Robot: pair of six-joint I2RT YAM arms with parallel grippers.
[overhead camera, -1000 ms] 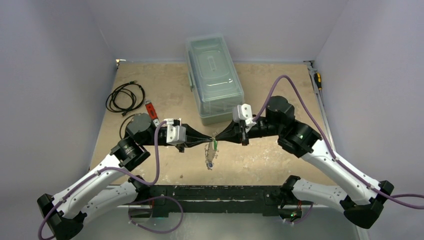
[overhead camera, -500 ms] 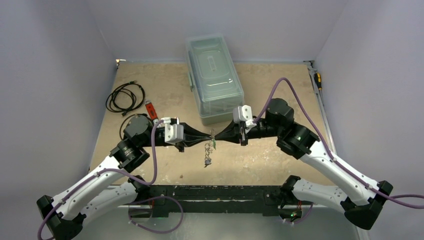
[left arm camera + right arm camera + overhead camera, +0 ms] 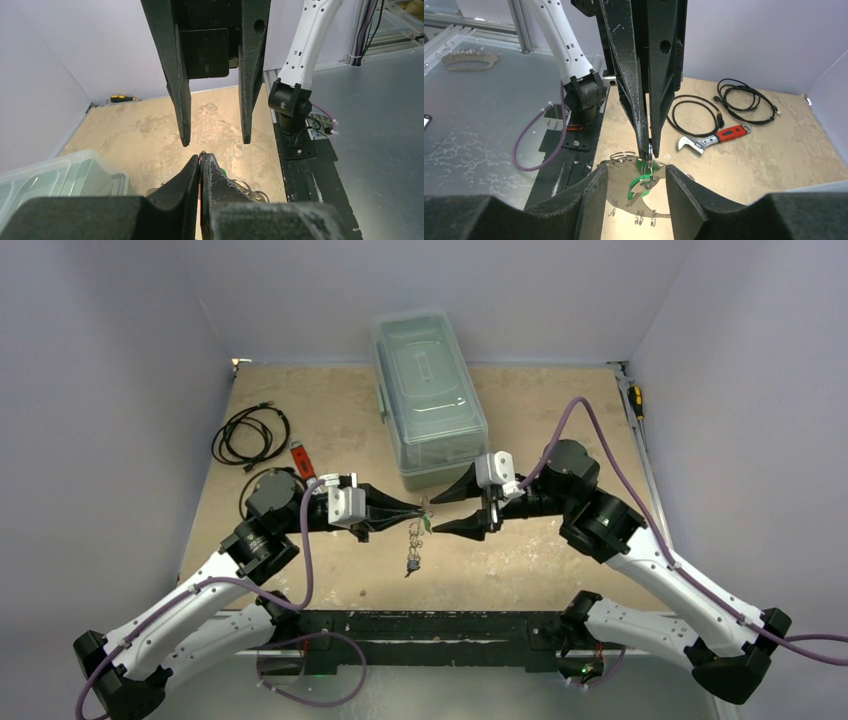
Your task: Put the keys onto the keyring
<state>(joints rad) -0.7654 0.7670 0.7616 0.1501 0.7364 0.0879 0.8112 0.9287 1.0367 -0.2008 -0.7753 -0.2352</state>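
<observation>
Far on your left, the black cables lie in loops on the table. The red-handled wrench lies just beside them. Your left gripper points toward the middle of the table. Its fingers are pressed tight together and pinch a small wire ring at the top of the keyring. The keyring hangs down from those tips, shiny and thin, near the front middle of the table. Its low end hangs well clear of the table. The green key hangs just under the pinched tips, right against the small ring. Your right gripper faces the left one, tip to tip. Its fingers are partly open and hold nothing. In the right wrist view the green key and the keyring sit in the gap between those two open fingers, and neither finger touches them. Behind the two grippers, the clear box stands with its lid on. Far on your right, a screwdriver lies along the edge of the table by the wall.
</observation>
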